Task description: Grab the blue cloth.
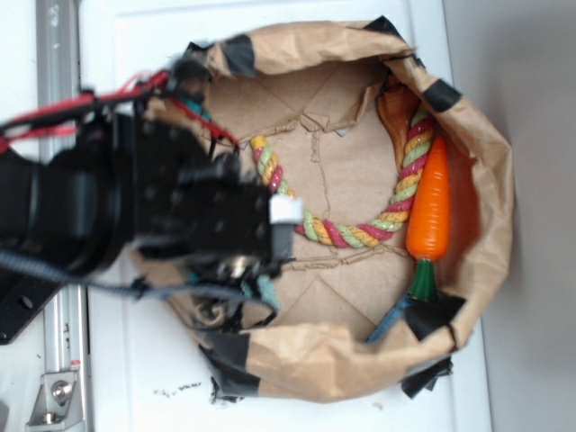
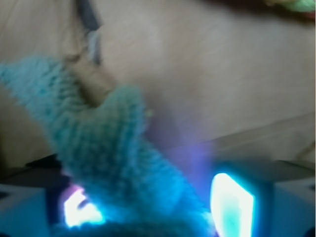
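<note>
The black WidowX arm reaches in from the left of the exterior view, its gripper [image 1: 270, 261] low over the left part of a brown paper bag [image 1: 468, 135] rolled open into a shallow nest and patched with black tape [image 1: 241, 54] along its rim. In the wrist view the blue cloth [image 2: 103, 148], a fuzzy teal terry piece, runs down between the two glowing finger pads [image 2: 232, 205], and the jaws appear to be still wide open around it, though the picture is blurred and the contact itself is hard to make out. One end of the cloth spreads upward and to the left over the brown paper floor. From outside, only a small teal scrap [image 1: 266, 290] shows just below the gripper, near the bag's lower-left wall. A multicoloured twisted rope [image 1: 360, 232] curves across the middle of the bag toward the right side, where an orange toy carrot [image 1: 429, 202] with a green top lies just beside the rope. A narrow blue strip [image 1: 387, 322] sits below the carrot.
</note>
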Available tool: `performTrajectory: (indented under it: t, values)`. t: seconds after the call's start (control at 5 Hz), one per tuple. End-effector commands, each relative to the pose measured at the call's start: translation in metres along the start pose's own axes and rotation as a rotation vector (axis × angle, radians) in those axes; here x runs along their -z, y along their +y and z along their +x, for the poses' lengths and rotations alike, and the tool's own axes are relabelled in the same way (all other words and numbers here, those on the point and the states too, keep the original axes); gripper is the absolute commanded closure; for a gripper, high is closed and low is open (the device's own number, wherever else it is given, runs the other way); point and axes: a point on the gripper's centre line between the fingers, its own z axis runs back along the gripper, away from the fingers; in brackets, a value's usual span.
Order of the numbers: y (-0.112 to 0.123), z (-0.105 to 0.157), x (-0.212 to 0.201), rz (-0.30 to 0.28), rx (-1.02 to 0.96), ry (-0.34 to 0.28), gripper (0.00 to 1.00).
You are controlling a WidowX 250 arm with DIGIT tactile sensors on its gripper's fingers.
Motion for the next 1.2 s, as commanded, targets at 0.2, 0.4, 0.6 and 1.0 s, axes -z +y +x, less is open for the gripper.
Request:
performTrajectory:
  t: [0.2,0.4,0.6,1.0]
  values:
    - [-0.002,0.021,-0.043,-0.075,0.119,-0.249,1.00]
    - [-0.002,0.032,-0.099,-0.080,0.235,-0.473,1.00]
    - [0.000,0.039,-0.153,-0.123,0.303,-0.566,1.00]
    - [-0.006,0.041,-0.157,-0.069,0.262,-0.475,1.00]
